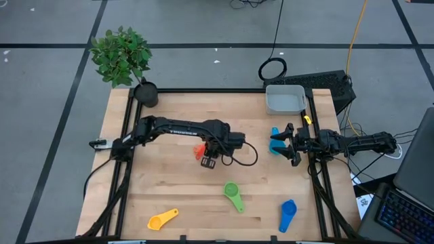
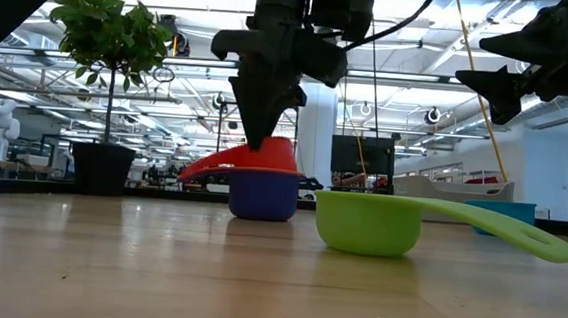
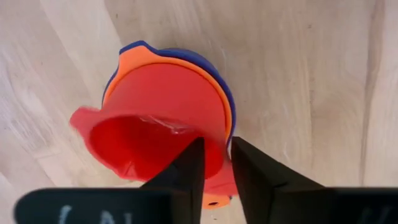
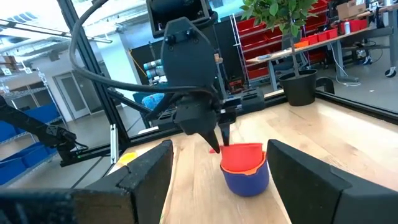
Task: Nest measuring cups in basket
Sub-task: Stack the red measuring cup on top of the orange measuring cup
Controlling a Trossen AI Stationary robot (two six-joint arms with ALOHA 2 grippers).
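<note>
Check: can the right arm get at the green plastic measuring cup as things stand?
Probably yes. The right tool is open and empty, and bare wooden tabletop lies between it and the green plastic measuring cup. The left tool is busy at the red cup.

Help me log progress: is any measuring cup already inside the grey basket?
No. In the high view the grey basket shows only its bare floor, while the green cup, yellow cup and blue cup lie on the table.

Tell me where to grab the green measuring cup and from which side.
Grip the green measuring cup by its flat handle, coming straight down from above. The handle lies level just above the wooden table, pointing toward the near edge, thin enough for narrow jaws; the round bowl is wider and would likely slip.
</note>
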